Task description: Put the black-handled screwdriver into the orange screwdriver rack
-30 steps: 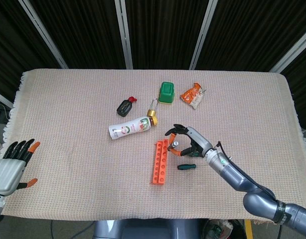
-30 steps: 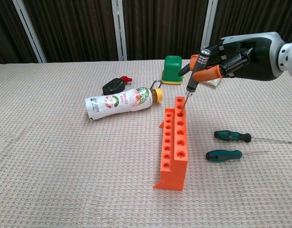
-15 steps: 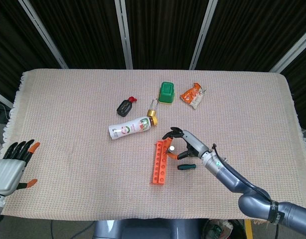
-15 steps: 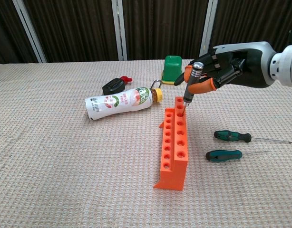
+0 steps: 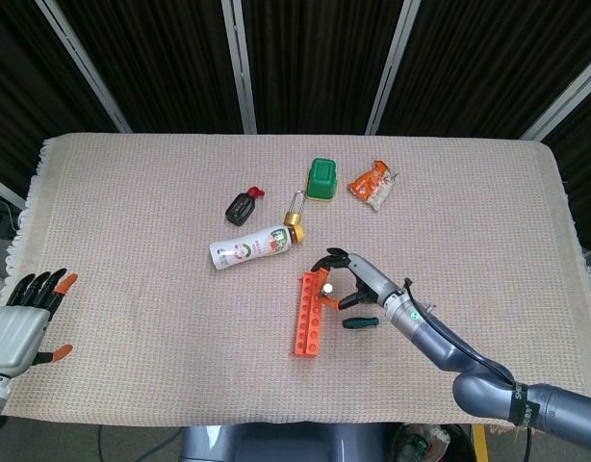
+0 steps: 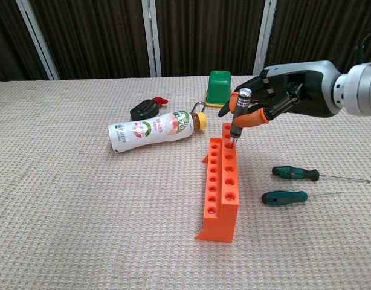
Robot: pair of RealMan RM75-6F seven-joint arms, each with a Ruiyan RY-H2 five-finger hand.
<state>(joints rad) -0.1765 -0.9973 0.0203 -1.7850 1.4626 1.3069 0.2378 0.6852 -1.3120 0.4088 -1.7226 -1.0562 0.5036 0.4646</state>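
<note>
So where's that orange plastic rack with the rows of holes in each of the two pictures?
Head view: the orange plastic screwdriver rack lies just below the middle of the cloth-covered table, seen from above as a long strip.
Chest view: the rack stands right of centre, running away from the camera.
Shared landmark: the robot's right hand holds the black-handled screwdriver over the rack's far end, in both views.

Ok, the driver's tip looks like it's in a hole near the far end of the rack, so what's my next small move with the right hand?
Probably push straight down a little more, then let go. The right hand grips the black-handled screwdriver, whose shaft enters a hole near the far end of the orange rack, but its handle stands clear above the top and leans slightly, so it does not look seated.
</note>
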